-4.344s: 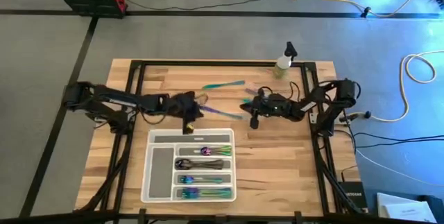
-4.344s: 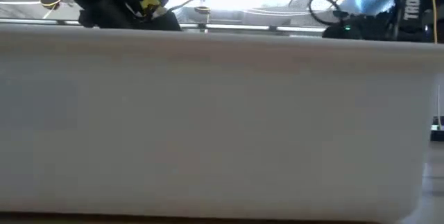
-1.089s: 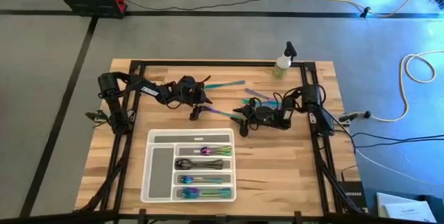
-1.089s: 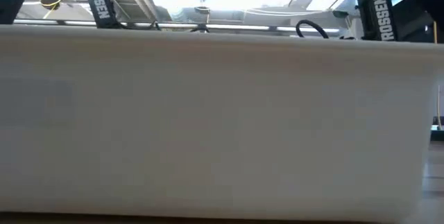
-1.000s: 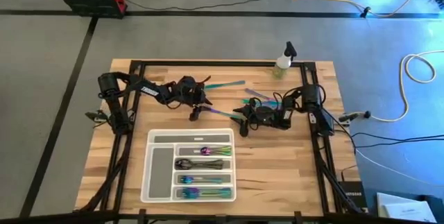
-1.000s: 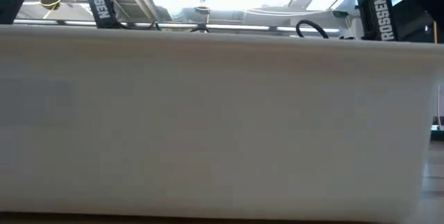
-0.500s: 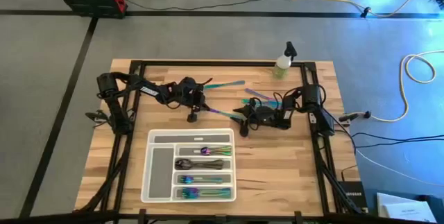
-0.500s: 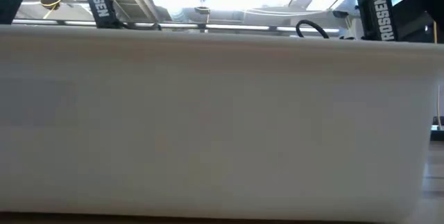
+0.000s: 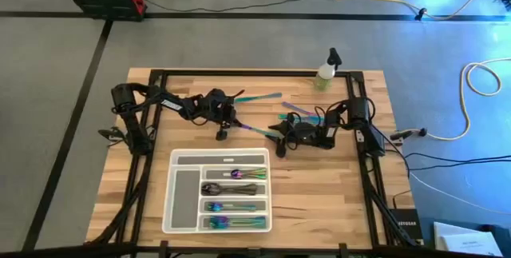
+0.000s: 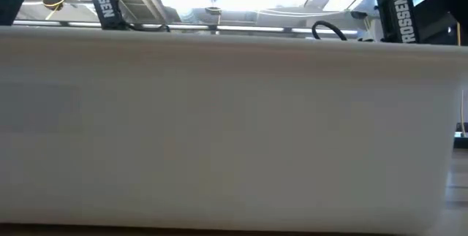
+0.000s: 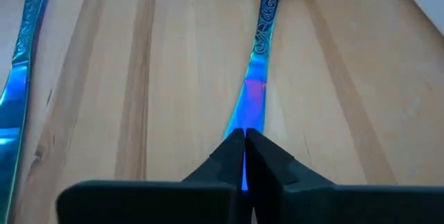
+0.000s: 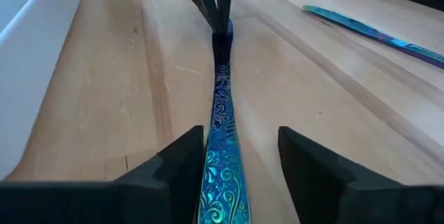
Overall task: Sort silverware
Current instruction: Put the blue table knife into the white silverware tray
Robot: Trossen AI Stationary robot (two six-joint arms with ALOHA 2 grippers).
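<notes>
One iridescent blue-purple piece of silverware [image 9: 255, 130] lies on the table between my two grippers. My left gripper [image 9: 221, 132] is shut on its smooth end. My right gripper [image 9: 280, 140] is open at the other end, one finger on each side of the patterned handle [image 12: 223, 148]; I cannot tell whether they touch it. More iridescent pieces lie farther back [image 9: 257, 97] and beside the right arm [image 9: 300, 117]. The white tray [image 9: 182, 194] near the front edge holds several sorted pieces. My left gripper pinches the piece's smooth, unpatterned end [image 11: 244, 116] between its two fingers, which slant down from above at the table's left. They grip its tip [image 12: 220, 38] and lie in line with the piece. The rest stretches along the tabletop toward my right gripper.
A small spray bottle [image 9: 327, 68] stands at the far edge. The black frame rails [image 9: 156, 98] run along both sides. The tray's white wall [image 10: 234, 126] fills the low view and shows beside my right gripper [image 12: 28, 37]. Bare wood lies right of the tray [image 9: 319, 186].
</notes>
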